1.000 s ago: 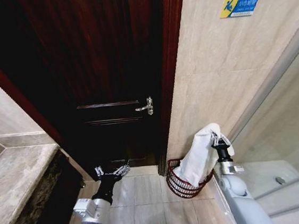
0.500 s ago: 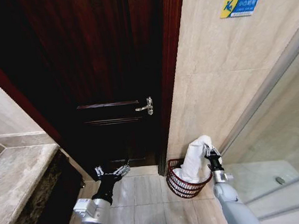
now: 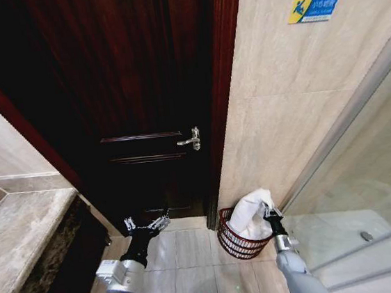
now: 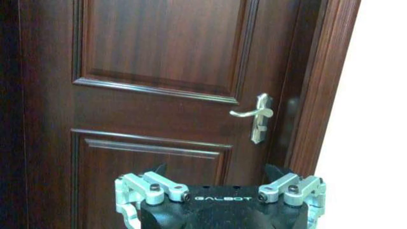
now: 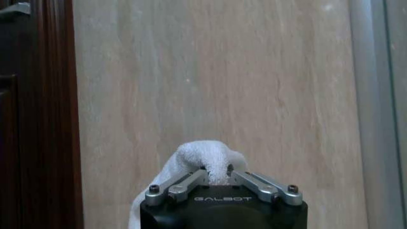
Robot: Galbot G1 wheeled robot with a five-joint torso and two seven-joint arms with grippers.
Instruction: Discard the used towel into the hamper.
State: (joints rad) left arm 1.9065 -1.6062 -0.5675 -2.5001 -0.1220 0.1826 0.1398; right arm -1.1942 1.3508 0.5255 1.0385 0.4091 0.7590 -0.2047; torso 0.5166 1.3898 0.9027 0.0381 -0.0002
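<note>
Two end effectors show in the head view, low over the pale tiled floor [image 3: 192,252]. The left end effector [image 3: 146,226] hangs in front of the dark reddish-brown panelled wooden door [image 3: 140,89] with its fingers spread apart and nothing between them; its wrist view faces the silver lever door handle [image 4: 256,116]. The right end effector [image 3: 271,213] is at the far rim of the small round dark reddish-brown openwork wire hamper [image 3: 235,244], its fingers pinched together on a fold of the white terry towel [image 3: 250,214]. In the right wrist view that fold of towel [image 5: 202,157] bulges up between the closed fingers. The towel's bulk sits inside the hamper, heaped above the rim. The hamper stands on the floor just beside the door frame, against the beige tiled wall [image 3: 295,94]. A blue and yellow sign [image 3: 314,5] is fixed high on that wall.
</note>
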